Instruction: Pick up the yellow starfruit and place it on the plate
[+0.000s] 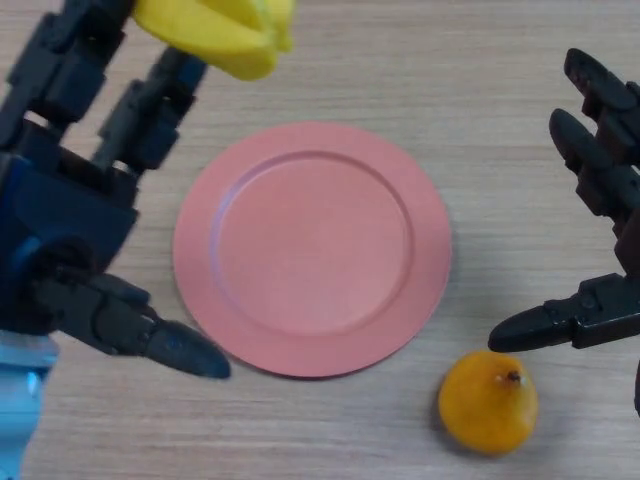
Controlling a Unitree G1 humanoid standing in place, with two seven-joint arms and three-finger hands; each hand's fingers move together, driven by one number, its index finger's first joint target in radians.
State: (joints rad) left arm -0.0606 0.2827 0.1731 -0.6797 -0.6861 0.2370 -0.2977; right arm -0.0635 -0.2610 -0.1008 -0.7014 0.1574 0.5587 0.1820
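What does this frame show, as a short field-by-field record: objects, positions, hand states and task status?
starfruit: yellow starfruit at the top left, against the left hand's fingers, beyond the plate's far-left rim
plate: pink plate at the table's centre, nothing on it
other fruit: orange fruit on the table, near-right of the plate, apart from it
left hand: left hand left of the plate, fingers reaching to the starfruit; grip not clear
right hand: right hand at the right edge, open, holding nothing
task status: starfruit not yet on the plate
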